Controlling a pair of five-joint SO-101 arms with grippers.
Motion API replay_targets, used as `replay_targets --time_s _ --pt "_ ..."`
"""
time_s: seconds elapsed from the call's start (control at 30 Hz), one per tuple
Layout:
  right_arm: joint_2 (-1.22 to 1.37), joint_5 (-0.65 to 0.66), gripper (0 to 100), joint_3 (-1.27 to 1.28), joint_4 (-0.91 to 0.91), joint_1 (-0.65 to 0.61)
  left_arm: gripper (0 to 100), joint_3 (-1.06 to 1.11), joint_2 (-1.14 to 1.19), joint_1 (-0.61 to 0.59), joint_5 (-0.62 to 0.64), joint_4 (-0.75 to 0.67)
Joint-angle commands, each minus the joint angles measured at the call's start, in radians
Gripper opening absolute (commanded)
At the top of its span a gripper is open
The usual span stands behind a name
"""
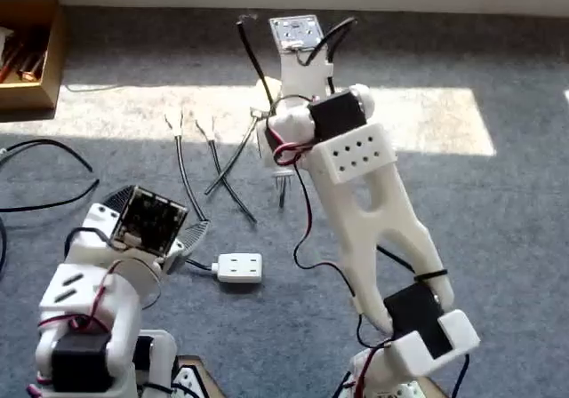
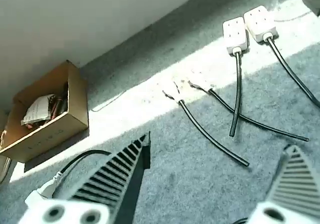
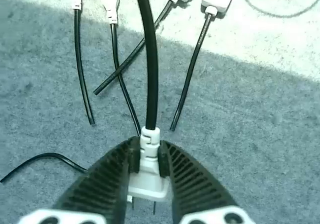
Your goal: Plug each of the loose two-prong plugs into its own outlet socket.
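Grey carpet holds it all. We see right gripper clamped on a white plug over mid-carpet; left gripper, jaws apart, near the socket block toward the front edge. Carrying step, we judge; next, line it up over the block, push in.

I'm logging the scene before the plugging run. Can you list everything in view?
loose plugs: two, white with black cords, on the sunlit carpet strip.
held plug: one, white with a black cord, in the right gripper.
outlet sockets: three, white; two side by side in the sunlit strip, one on shaded carpet.
cardboard box: one, brown, by the wall, odds and ends inside.
carpet: grey, under everything.
left gripper: black fingers, open above the carpet.
right gripper: black fingers, shut on the held plug.
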Motion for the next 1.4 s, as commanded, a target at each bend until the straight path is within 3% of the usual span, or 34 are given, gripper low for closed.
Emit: replay_targets --time_s 0.0,0.1,0.27,0.4,0.67,0.87,1.07,1.37 --pt "-0.205 -0.002 0.6 0.137 -0.082 -0.071 38 0.064 -0.127 0.016 0.141 -0.029" --pt "-0.354 0.034 0.6 0.404 -0.236 -0.131 39 0.097 -0.147 0.041 0.207 -0.054" --pt "-0.615 0.098 0.6 0.854 -0.538 -0.191 39 0.151 -0.134 0.133 0.212 -0.083" --pt "-0.779 0.120 0.6 1.009 -0.627 -0.196 39 0.128 -0.136 0.170 0.276 -0.087" --pt "-0.808 0.123 0.6 1.020 -0.627 -0.196 39 0.116 -0.131 0.286 0.316 -0.075" --pt "-0.806 0.124 0.6 1.018 -0.627 -0.140 39 0.119 -0.139 0.305 0.313 0.071" --pt "-0.805 0.112 0.6 0.980 -0.638 -0.099 39 0.166 -0.133 0.386 0.313 0.003" --pt "-0.763 0.098 0.6 0.954 -0.636 -0.202 39 0.278 -0.131 0.435 0.316 -0.166"
